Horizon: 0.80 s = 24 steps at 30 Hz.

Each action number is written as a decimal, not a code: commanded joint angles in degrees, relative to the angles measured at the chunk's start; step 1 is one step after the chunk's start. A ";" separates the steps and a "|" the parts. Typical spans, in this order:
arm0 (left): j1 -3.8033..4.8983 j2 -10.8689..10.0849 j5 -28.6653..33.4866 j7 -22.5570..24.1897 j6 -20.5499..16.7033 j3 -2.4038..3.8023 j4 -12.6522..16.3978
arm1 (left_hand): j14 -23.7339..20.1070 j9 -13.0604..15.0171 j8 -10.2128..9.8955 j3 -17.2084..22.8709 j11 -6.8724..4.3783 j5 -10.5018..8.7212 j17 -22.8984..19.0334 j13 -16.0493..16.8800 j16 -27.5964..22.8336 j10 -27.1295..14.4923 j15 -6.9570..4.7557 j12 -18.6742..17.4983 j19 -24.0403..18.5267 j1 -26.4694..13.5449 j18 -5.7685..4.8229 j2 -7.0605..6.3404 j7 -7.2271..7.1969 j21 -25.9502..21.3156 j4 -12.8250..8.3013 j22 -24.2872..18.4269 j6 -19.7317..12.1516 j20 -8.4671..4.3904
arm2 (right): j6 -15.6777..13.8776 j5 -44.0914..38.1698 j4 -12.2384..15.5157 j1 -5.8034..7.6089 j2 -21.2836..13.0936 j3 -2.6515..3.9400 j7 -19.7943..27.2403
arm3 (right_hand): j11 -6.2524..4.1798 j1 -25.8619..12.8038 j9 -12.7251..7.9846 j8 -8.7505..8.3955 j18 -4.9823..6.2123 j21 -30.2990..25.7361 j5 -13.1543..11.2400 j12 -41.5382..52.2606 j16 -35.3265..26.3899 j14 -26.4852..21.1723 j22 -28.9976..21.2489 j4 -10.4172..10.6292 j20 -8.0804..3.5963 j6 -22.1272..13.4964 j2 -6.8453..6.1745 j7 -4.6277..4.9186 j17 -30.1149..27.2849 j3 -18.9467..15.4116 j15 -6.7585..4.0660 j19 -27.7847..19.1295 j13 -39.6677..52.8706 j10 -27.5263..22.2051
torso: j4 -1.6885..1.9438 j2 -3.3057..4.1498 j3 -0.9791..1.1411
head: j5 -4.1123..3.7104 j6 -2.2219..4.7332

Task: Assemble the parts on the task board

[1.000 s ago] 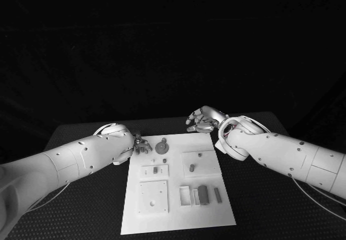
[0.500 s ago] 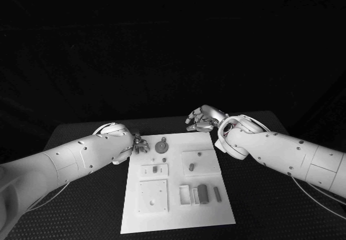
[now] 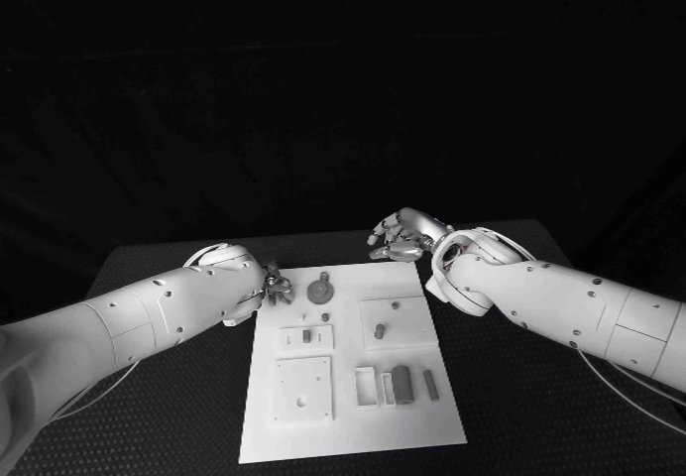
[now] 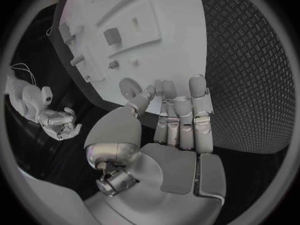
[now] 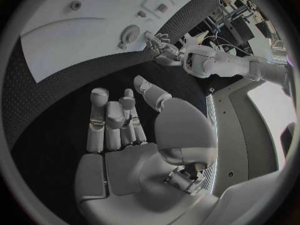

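The white task board [image 3: 358,436] lies in the middle of the black table. A round grey disc part [image 3: 320,291] sits near its far edge, and small grey pieces [image 3: 401,385] stand towards its near right. My left hand [image 3: 276,289] hovers at the board's far left corner, close beside the disc, with its fingers curled and nothing in them. The left wrist view shows that palm [image 4: 178,125] bare, with the disc [image 4: 129,87] just past the fingertips. My right hand [image 3: 400,238] is off the board beyond its far right corner, also empty [image 5: 119,120].
Raised square plates [image 3: 304,389] and a peg [image 3: 381,332] stand on the board. Black textured table [image 3: 529,397] surrounds it on all sides. In the right wrist view the board [image 5: 56,40] lies beyond the fingers, with the left hand [image 5: 159,45] at its corner.
The right arm has stayed where it was. The left arm and the parts have not moved.
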 commanded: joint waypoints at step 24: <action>0.24 -7.34 13.20 -2.61 -6.74 0.31 8.88 | 2.47 1.71 3.00 2.54 -1.56 0.04 0.29 -0.64 2.39 3.96 -1.82 0.79 2.73 3.24 1.24 0.85 -1.26 2.69 0.05 1.33 4.12 -1.12 | 0.45 -0.29 0.17 0.02 -0.44 0.03 0.22 | 0.12 -0.51 0.08 -0.25 1.70 -0.02 -0.26 0.34 -0.24 -0.41 0.99 0.31 -0.08 -0.13 -0.11 0.48 -0.08 -0.03 0.07 0.20 -0.10 -0.26 | 0.08 -0.10 0.05 | 0.46 0.02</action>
